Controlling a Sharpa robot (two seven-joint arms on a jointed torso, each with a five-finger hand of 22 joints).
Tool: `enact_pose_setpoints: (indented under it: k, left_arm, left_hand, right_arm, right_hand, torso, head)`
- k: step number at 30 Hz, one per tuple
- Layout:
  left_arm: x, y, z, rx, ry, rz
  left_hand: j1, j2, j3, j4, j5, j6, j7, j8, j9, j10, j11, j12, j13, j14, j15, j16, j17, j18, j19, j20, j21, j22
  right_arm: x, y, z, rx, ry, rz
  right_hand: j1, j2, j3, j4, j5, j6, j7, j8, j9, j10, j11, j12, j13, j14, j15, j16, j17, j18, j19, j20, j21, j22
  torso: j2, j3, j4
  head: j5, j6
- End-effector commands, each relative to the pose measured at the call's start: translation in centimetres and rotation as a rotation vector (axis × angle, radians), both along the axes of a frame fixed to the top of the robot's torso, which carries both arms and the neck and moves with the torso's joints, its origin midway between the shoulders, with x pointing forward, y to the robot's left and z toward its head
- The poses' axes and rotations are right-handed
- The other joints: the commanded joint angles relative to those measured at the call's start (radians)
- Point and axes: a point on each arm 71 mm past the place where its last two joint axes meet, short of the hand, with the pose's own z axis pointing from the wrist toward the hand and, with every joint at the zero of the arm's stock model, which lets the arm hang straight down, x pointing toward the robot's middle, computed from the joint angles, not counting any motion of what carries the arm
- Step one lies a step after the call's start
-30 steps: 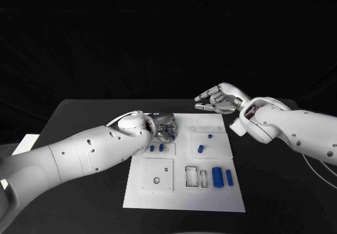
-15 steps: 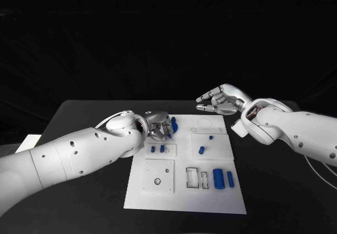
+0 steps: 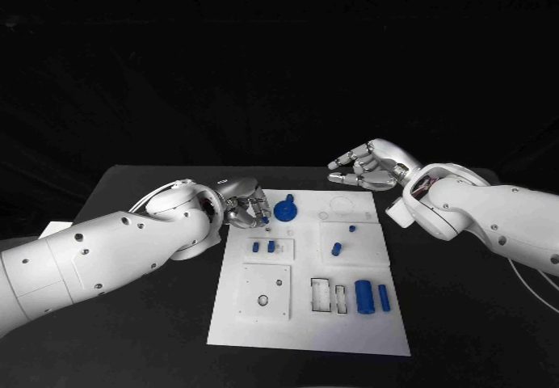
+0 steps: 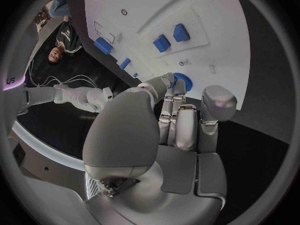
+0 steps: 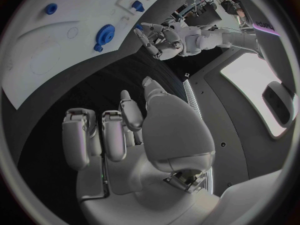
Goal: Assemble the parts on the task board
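A blue gear (image 3: 287, 212) lies upper centre on the board (image 3: 305, 333), just beside the left hand (image 3: 245, 210), whose fingers are closed on a small blue part. The right hand (image 3: 371, 164) hovers upper right, loosely curled, grasping nothing.

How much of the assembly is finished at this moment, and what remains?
Done, it seems: a blue gear sits at the board's far end. In hand: a small blue part; the left hand is beside the gear and the right hand hovers past the board. Left: the two cylinders and several small parts lie loose.
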Motion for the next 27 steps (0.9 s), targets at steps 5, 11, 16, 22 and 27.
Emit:
enact_pose_setpoints:
  k: [5, 11, 16, 22, 27]
  left_arm:
    - [0.3, 0.3, -0.5, 0.001, 0.054, 0.019]
    - [0.6, 0.0, -1.2, 0.026, 0.07, 0.022]
    - [0.6, -0.3, -1.5, 0.034, 0.077, 0.017]
    - [0.6, -0.6, -1.8, 0.044, 0.085, 0.01]
    - [0.6, -0.8, -2.0, 0.049, 0.088, 0.004]
  left_hand:
    - [-0.009, 0.002, 0.004, -0.001, 0.0, 0.008, -0.001, -0.004, 0.0, 0.008, 0.002, -0.007, 0.001, 0.034, -0.004, 0.006, -0.001, -0.005, 0.013, -0.004, 0.004, 0.002]
    - [-0.014, 0.002, 0.004, -0.001, -0.001, 0.008, -0.001, -0.006, 0.0, 0.008, 0.003, -0.011, 0.001, 0.034, -0.004, 0.006, -0.003, -0.004, 0.013, -0.004, 0.001, -0.001]
    - [-0.015, 0.002, 0.004, -0.001, -0.001, 0.008, -0.001, -0.007, 0.0, 0.008, 0.003, -0.011, 0.001, 0.034, -0.004, 0.006, -0.004, -0.004, 0.012, -0.004, 0.0, -0.001]
    - [-0.016, 0.002, 0.004, -0.001, -0.002, 0.008, -0.001, -0.007, 0.0, 0.009, 0.003, -0.012, 0.001, 0.034, -0.003, 0.006, -0.004, -0.004, 0.012, -0.004, -0.001, -0.002]
    - [-0.016, 0.002, 0.003, -0.001, -0.002, 0.008, -0.001, -0.007, 0.0, 0.009, 0.002, -0.013, 0.001, 0.034, -0.003, 0.006, -0.004, -0.004, 0.012, -0.004, -0.001, -0.002]
  right_arm:
    - [0.0, 0.3, -0.1, 0.0, 0.003, 0.018]
    - [0.0, 0.3, -0.1, 0.0, 0.004, 0.019]
    - [0.0, 0.4, -0.1, 0.0, 0.003, 0.02]
    - [0.0, 0.4, -0.1, 0.0, 0.003, 0.021]
    - [0.0, 0.5, -0.1, 0.0, 0.003, 0.022]
  right_hand:
    - [-0.001, 0.006, -0.006, -0.001, 0.006, -0.007, -0.001, 0.0, 0.002, -0.004, -0.001, -0.004, -0.001, 0.066, 0.009, -0.005, 0.084, 0.006, -0.005, 0.001, -0.004, 0.024]
    - [-0.001, 0.006, -0.006, -0.001, 0.006, -0.007, -0.001, 0.0, 0.002, -0.004, -0.001, -0.004, -0.001, 0.066, 0.009, -0.005, 0.084, 0.006, -0.005, 0.001, -0.004, 0.024]
    - [-0.001, 0.006, -0.006, -0.001, 0.006, -0.007, -0.001, 0.0, 0.002, -0.004, -0.001, -0.004, -0.001, 0.066, 0.009, -0.005, 0.084, 0.006, -0.005, 0.001, -0.004, 0.024]
    - [-0.001, 0.006, -0.006, -0.001, 0.006, -0.007, -0.001, 0.0, 0.002, -0.004, -0.001, -0.004, -0.001, 0.066, 0.009, -0.005, 0.084, 0.006, -0.005, 0.001, -0.004, 0.024]
    - [-0.001, 0.006, -0.006, -0.001, 0.006, -0.007, -0.001, 0.0, 0.002, -0.004, -0.001, -0.004, -0.001, 0.066, 0.009, -0.005, 0.084, 0.006, -0.005, 0.001, -0.004, 0.024]
  torso:
    - [0.001, 0.0, -0.0005]
    - [0.002, 0.0008, -0.0024]
    - [0.002, 0.0015, -0.0037]
    - [0.001, 0.0021, -0.0014]
    - [0.002, 0.0007, -0.0012]
  head:
    - [0.005, -0.001]
    - [0.008, 0.0]
    - [0.008, 0.002]
    - [0.005, -0.002]
    - [0.005, -0.004]
